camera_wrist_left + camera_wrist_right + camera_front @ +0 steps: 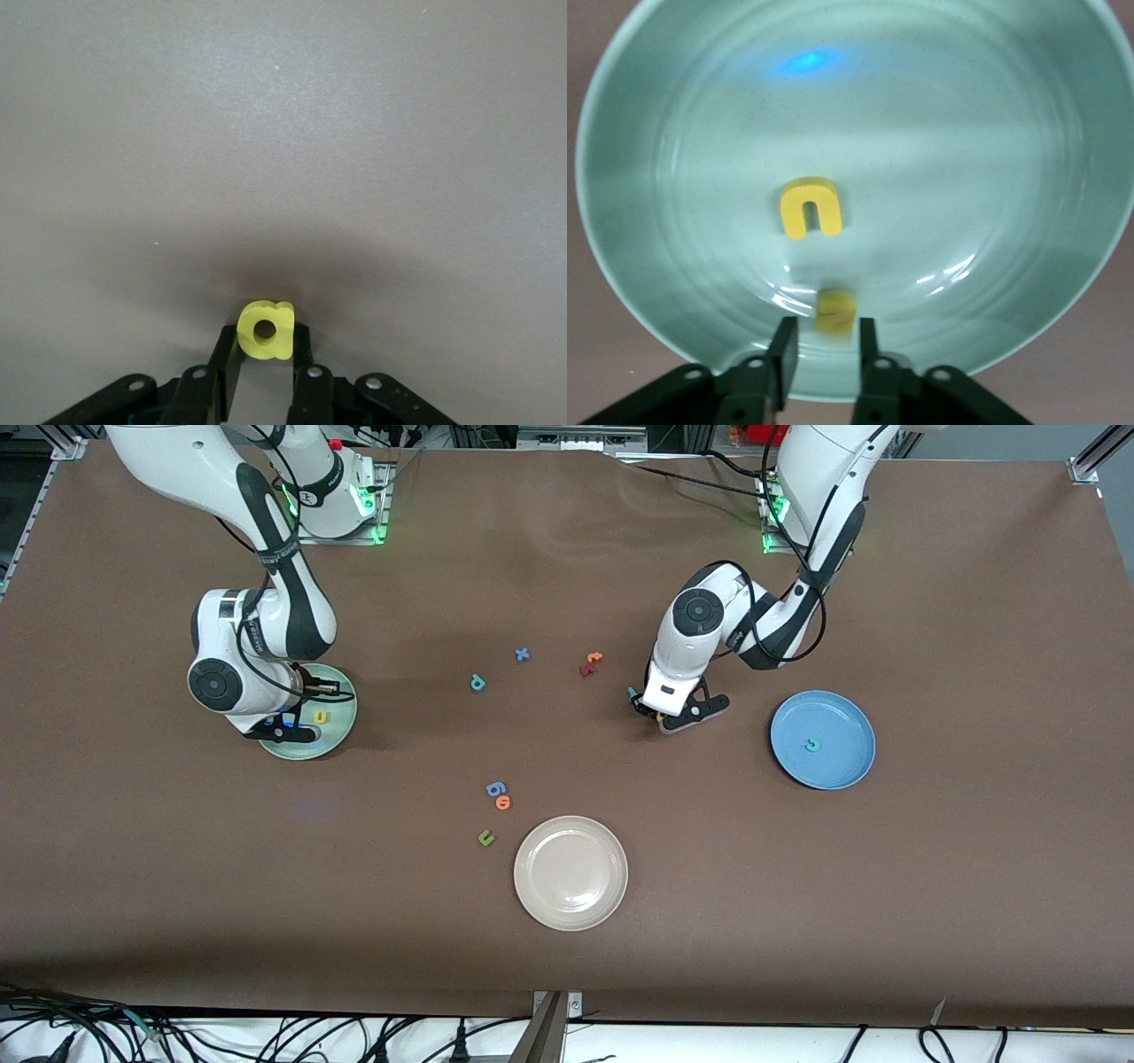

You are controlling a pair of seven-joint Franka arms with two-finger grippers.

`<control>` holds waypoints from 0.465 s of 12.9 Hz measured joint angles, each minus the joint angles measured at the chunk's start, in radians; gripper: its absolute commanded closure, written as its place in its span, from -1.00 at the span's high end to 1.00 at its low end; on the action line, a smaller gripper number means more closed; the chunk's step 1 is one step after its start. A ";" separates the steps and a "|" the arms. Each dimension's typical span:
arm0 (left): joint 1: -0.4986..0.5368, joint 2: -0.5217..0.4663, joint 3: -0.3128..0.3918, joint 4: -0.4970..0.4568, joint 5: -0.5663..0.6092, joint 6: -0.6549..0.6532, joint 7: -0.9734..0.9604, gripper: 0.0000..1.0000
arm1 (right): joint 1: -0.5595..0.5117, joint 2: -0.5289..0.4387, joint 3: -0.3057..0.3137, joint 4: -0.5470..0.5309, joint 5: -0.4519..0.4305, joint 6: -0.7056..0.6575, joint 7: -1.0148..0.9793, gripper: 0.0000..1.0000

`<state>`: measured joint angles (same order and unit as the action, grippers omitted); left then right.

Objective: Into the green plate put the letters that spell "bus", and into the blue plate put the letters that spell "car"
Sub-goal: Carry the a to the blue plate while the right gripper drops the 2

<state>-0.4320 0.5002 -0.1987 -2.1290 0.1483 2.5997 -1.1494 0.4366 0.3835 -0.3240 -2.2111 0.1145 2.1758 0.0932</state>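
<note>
Front view first: the right gripper (297, 722) hangs low over the green plate (341, 731) at the right arm's end of the table, a yellow u (321, 716) already lying in it. The left gripper (660, 716) sits down at the table, well short of the blue plate (842, 775), where a teal c (811, 745) waits. A teal letter (477, 683) lies mid-table, with the orange and dark red pair (590, 664) nearby, and the cream-white plate (570, 872) nearest the camera.

Left wrist view: fingers pinched on the yellow a (266, 330), caught by its sides. A grip like that should hold it on the carry to the blue plate.

Right wrist view: jaws parted a little, a yellow piece (835, 312), blurred, likely the s, loose between them above the plate. It sits close to the rim; a bounce could send it over the edge
</note>
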 measured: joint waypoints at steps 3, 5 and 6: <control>0.029 0.000 0.006 0.109 0.010 -0.252 0.127 -0.75 | 0.007 -0.022 0.010 0.037 0.057 -0.014 0.003 0.85; 0.073 -0.002 0.010 0.193 0.011 -0.409 0.257 -0.75 | 0.015 -0.058 0.063 0.083 0.070 -0.070 0.078 0.84; 0.100 -0.003 0.013 0.218 0.012 -0.465 0.333 -0.75 | 0.018 -0.074 0.104 0.102 0.071 -0.084 0.141 0.82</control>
<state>-0.3316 0.4970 -0.1857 -1.9105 0.1599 2.1344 -0.8165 0.4547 0.3091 -0.2202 -2.1086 0.1853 2.0923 0.2342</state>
